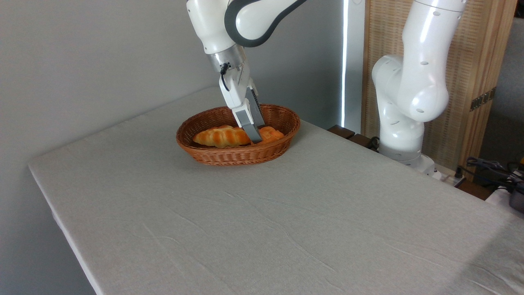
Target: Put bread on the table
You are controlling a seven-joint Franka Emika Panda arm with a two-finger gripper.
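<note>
Bread [271,133] sits in the wicker basket [213,155] beside the longer twisted loaf [221,137]. I have the fingers [256,139] lowered steeply beside it for a pick; they are apart, but how wide is hidden edge-on, so I cannot tell. Cloth-covered counter [262,229] waits in front.

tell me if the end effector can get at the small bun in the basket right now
Probably yes: the end effector is already down inside the basket at the bun, open from above; the twisted loaf lies just left.
</note>
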